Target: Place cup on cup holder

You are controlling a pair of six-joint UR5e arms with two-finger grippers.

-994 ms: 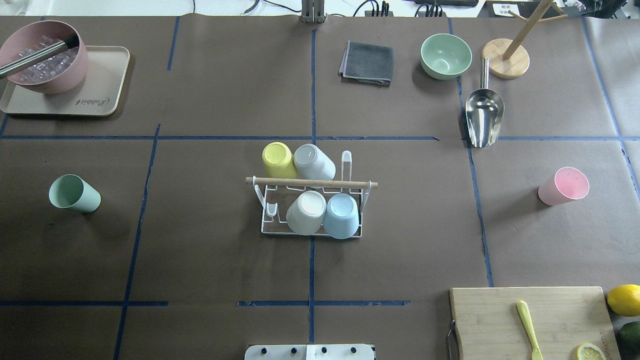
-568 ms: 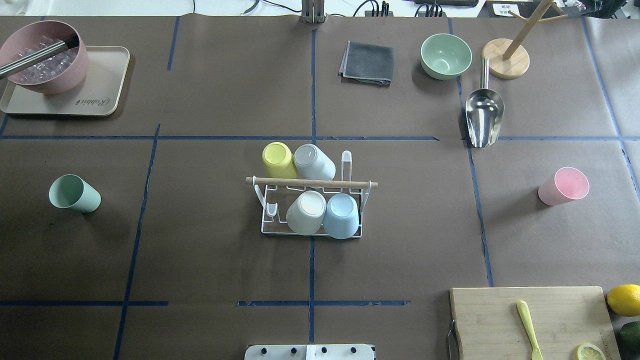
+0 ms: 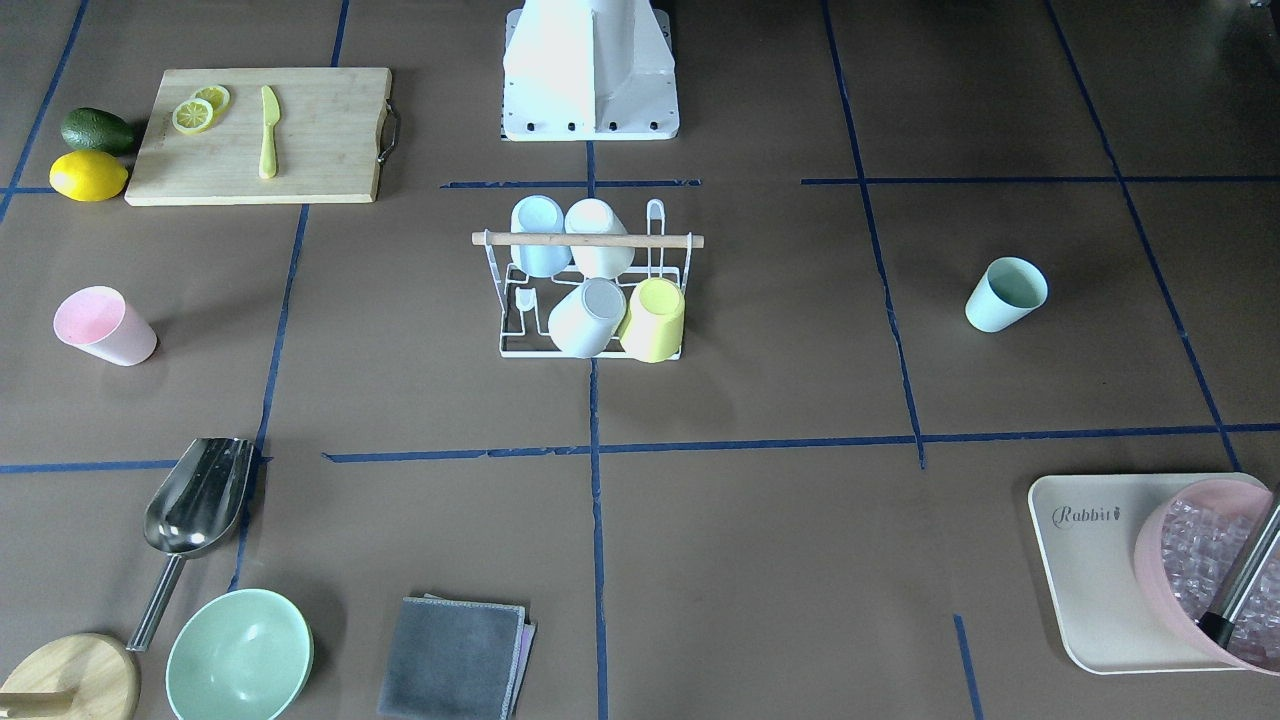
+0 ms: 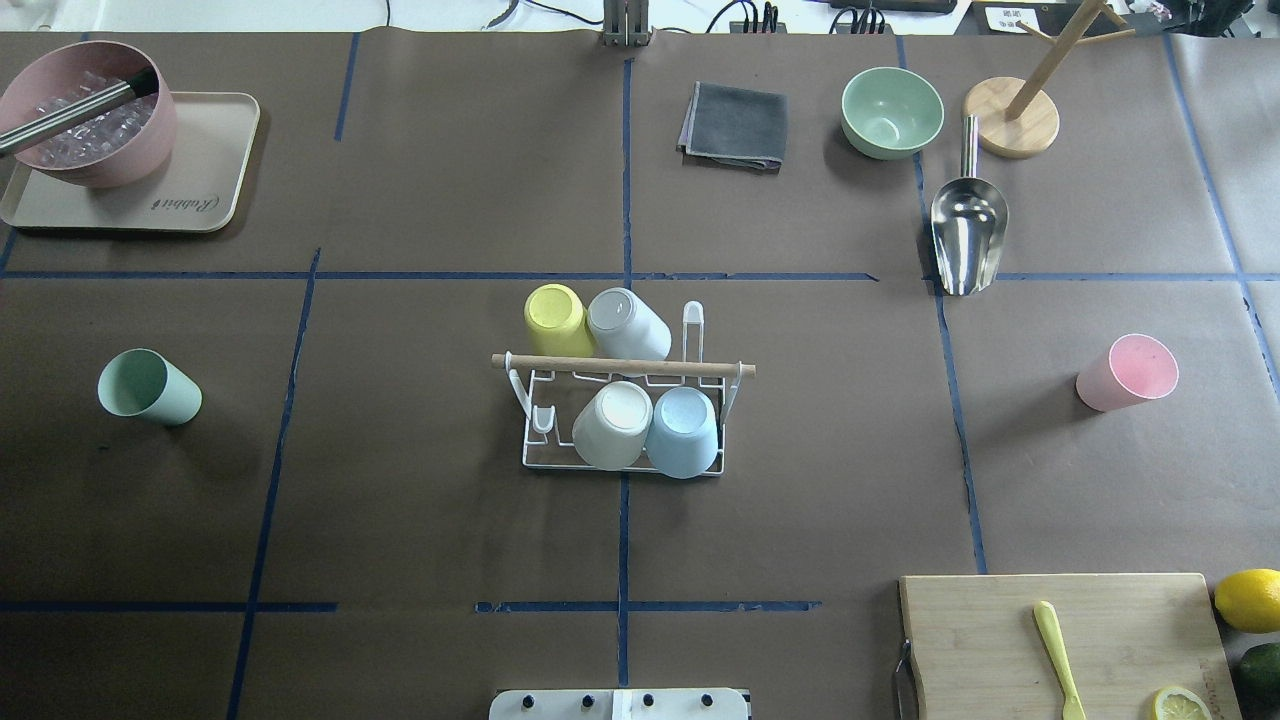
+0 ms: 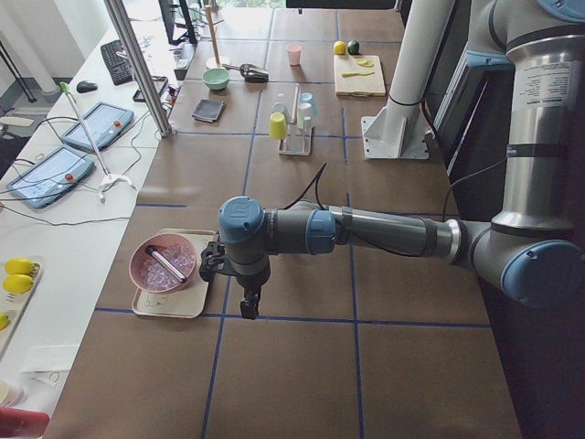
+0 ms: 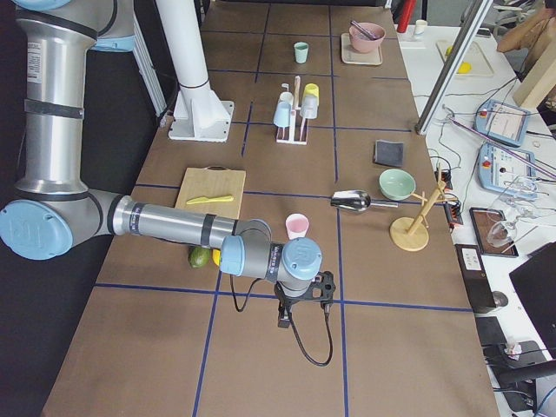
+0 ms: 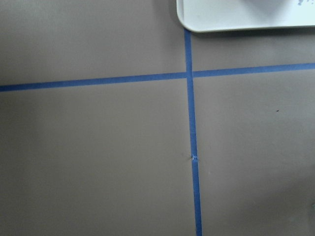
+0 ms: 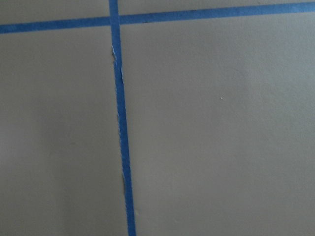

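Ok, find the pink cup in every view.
Front-facing: pink cup at the left edge, mid-height.
Overhead: pink cup at right, mid-height.
Exterior left: pink cup at top centre.
Exterior right: pink cup near the centre.
Both wrist views: not in them.
Landmark: the steel scoop lying nearby.

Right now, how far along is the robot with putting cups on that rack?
The yellow cup, grey cup, white cup and blue cup already sit upside down on the cup holder. Nothing is in hand: the green cup and pink cup stand loose on the table. Those two are left, with two prongs free.
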